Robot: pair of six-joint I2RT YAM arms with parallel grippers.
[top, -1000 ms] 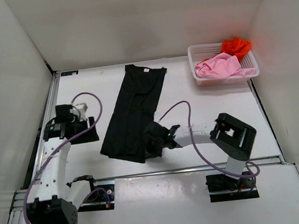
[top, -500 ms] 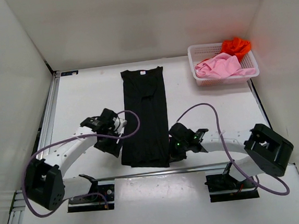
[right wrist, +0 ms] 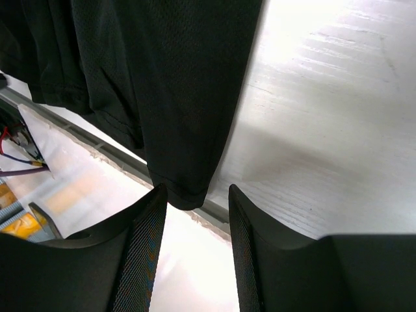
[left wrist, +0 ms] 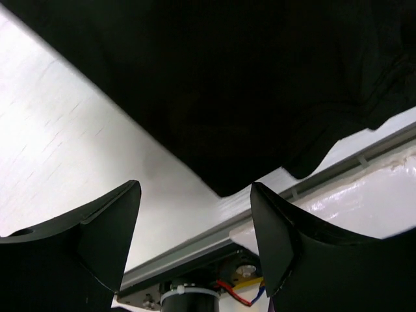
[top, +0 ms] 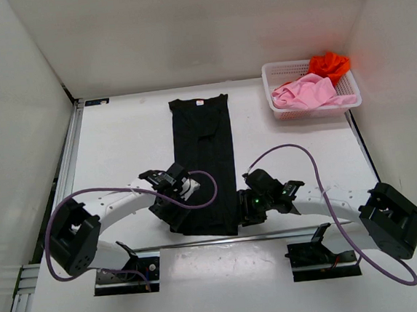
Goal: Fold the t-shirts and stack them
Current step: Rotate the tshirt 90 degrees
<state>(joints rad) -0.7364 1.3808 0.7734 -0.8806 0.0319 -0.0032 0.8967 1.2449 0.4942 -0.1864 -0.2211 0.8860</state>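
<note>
A black t-shirt [top: 203, 160] lies as a long narrow strip down the middle of the table, collar at the far end. My left gripper [top: 169, 218] stands open at its near left corner, and the cloth corner [left wrist: 224, 185] sits just beyond the fingertips, with nothing between them [left wrist: 195, 195]. My right gripper [top: 241, 215] is open at the near right corner. That hem corner [right wrist: 185, 192] lies loose at the tips of the right gripper [right wrist: 196, 195]. A pink t-shirt [top: 304, 93] and an orange-red t-shirt [top: 328, 64] are bundled in the basket.
The white mesh basket [top: 314, 110] stands at the far right by the wall. A metal rail [top: 288, 231] runs along the table's near edge, right under the shirt's hem. White walls close in three sides. Purple cables loop over both arms.
The black shirt was swung straight and its near end brought to the rail. The right gripper has opened and let go of the hem corner. The left arm came in to the near left corner.
</note>
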